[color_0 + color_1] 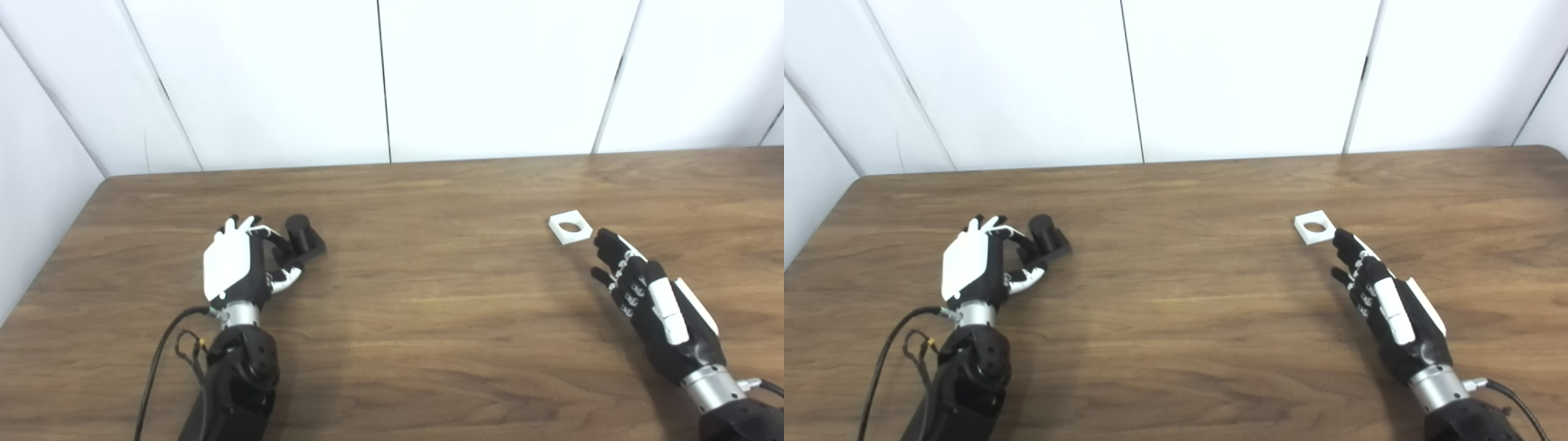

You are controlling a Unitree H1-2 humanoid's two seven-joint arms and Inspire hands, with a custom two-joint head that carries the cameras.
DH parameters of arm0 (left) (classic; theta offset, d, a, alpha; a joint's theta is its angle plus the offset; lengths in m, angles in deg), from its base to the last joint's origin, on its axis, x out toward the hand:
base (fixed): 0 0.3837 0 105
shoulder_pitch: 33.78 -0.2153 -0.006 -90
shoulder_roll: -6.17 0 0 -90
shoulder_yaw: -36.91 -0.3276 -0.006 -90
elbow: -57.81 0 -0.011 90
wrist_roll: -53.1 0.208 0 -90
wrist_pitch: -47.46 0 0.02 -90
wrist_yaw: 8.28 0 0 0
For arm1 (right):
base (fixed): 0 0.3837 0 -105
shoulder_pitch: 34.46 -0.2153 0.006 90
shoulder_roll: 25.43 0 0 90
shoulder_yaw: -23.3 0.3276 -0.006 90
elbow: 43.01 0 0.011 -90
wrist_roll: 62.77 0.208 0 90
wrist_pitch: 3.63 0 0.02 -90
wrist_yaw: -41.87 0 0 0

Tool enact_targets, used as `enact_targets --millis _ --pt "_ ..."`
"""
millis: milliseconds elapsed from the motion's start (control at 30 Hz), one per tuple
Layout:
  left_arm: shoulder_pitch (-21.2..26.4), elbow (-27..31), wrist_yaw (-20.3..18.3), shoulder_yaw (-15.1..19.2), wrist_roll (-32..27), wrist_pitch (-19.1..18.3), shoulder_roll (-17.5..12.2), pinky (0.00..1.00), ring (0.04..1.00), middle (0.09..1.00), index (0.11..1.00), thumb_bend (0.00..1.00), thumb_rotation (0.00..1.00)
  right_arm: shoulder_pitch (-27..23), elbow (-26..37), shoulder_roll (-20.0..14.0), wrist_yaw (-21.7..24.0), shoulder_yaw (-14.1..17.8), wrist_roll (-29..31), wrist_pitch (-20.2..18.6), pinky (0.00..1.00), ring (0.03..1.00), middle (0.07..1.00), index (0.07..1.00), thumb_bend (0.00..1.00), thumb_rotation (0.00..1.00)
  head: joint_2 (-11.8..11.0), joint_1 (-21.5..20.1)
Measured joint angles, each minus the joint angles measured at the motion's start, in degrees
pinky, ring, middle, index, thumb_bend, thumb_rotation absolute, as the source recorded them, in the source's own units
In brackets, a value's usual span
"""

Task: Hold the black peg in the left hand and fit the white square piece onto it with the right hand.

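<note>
- Left hand (236,263): we log it low on the left of the tabletop (429,294), back plate toward the cameras, fingers curled around toward the black peg (304,236). Fingertips seem to touch the peg's near side; whether the grip has closed we cannot tell, and the peg's base sits on the wood.
- Black peg: short upright cylinder on a dark base, long axis vertical, just beyond and to the right of the left hand.
- Right hand (649,294): empty, fingers extended and a little apart, pointing up and left toward the white square piece (570,226).
- White square piece: flat on the tabletop, round hole facing up, just ahead of the right fingertips (a sliver of wood may show between; contact unclear).
- Governing relation, as we judge it: the piece lies straight along the right hand's pointing line, well apart from the peg, so each hand is nearer its own item.
</note>
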Motion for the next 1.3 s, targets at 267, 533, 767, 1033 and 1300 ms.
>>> enact_targets --millis 267,533,767,1033,1300 --pt "-2.9 4.3 -1.0 -2.9 0.2 0.5 1.5 1.0 1.0 0.902 0.493 0.5 0.07 -0.1 0.0 0.0 0.0 -0.7 -0.4 0.0 0.95 1.0 0.973 0.955 0.74 0.95 -0.1 0.2" --pt "-5.8 8.5 -2.7 -6.7 1.5 1.5 2.3 1.0 0.985 0.894 0.493 0.5 0.07 -0.5 -0.8 0.0 0.8 -0.9 -0.1 0.0 0.97 1.0 0.983 0.966 0.72 0.94 -0.1 0.0" --pt "-7.2 11.6 -5.8 -8.5 3.1 0.6 3.6 1.0 0.987 0.897 0.493 0.5 0.07 -0.6 -1.0 0.0 0.8 -0.9 -0.1 0.0 0.98 1.0 0.977 0.964 0.73 0.94 0.1 -0.7" --pt "-10.1 15.0 -7.3 -11.5 3.9 2.6 4.5 0.99 0.978 0.893 0.493 0.5 0.07 -0.6 -0.8 0.1 0.3 -0.9 -0.8 0.0 0.96 1.0 0.981 0.969 0.72 0.97 0.4 -1.3" --pt "-13.2 19.3 -11.4 -14.5 7.5 2.1 6.6 1.0 0.998 0.902 0.494 0.5 0.07 -0.6 0.5 0.5 -0.4 -0.9 -0.9 -0.1 0.97 1.0 0.971 0.957 0.74 0.94 0.6 -2.1"
